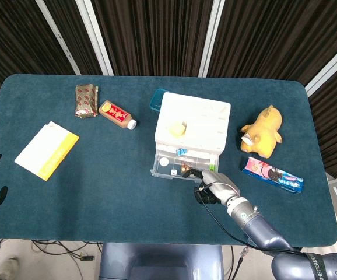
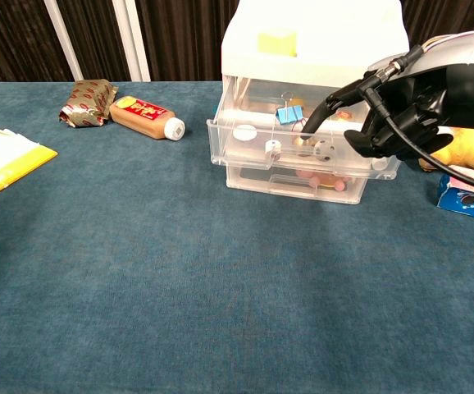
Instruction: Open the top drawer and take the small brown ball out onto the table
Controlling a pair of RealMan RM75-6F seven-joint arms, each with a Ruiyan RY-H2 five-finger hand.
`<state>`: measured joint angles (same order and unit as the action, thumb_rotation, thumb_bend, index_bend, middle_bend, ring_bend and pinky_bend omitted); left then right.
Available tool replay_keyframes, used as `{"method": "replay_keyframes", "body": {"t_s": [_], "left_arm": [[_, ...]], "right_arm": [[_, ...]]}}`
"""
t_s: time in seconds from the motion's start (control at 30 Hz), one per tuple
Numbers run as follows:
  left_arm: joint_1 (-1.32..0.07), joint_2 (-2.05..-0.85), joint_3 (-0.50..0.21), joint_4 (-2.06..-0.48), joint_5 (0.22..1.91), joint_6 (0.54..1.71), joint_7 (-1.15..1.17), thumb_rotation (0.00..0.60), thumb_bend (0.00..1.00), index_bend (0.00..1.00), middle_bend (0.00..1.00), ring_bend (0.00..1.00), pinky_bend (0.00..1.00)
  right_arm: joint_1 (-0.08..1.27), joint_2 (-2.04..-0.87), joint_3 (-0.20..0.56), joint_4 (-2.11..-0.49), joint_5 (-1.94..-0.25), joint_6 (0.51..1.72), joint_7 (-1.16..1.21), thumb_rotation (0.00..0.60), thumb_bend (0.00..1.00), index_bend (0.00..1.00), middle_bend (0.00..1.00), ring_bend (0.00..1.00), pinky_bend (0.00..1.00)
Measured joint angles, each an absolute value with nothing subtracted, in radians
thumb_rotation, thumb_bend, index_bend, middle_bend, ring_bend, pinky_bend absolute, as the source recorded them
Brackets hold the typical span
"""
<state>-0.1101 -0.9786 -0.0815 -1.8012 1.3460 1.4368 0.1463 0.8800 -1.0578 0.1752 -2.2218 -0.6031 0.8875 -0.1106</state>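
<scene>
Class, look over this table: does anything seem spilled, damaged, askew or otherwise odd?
Nothing looks spilled or damaged. The bottle lies on its side, cap on. The top drawer stands partly pulled out, one finger of the right hand hooked over its front. That fits the task rather than looking odd.

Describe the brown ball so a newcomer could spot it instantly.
Find the white drawer unit mid-table; its clear top drawer is pulled partway out toward the robot. The small brown ball sits inside near the drawer's front, right by the right hand and its extended finger. Its neighbours are white dice and a blue binder clip; it is the only round brown item there.
</scene>
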Motion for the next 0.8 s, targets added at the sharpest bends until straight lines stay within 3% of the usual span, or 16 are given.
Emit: {"method": "replay_keyframes", "body": {"t_s": [0.8], "left_arm": [[-0.111, -0.977, -0.083, -1.801, 1.342, 1.435, 0.144, 0.600, 0.38, 0.10, 0.00, 0.00, 0.00]], "right_arm": [[0.905, -1.052, 0.165, -2.242, -0.574, 0.904, -0.135, 0.600, 0.72, 0.28, 0.95, 1.00, 1.00]]}}
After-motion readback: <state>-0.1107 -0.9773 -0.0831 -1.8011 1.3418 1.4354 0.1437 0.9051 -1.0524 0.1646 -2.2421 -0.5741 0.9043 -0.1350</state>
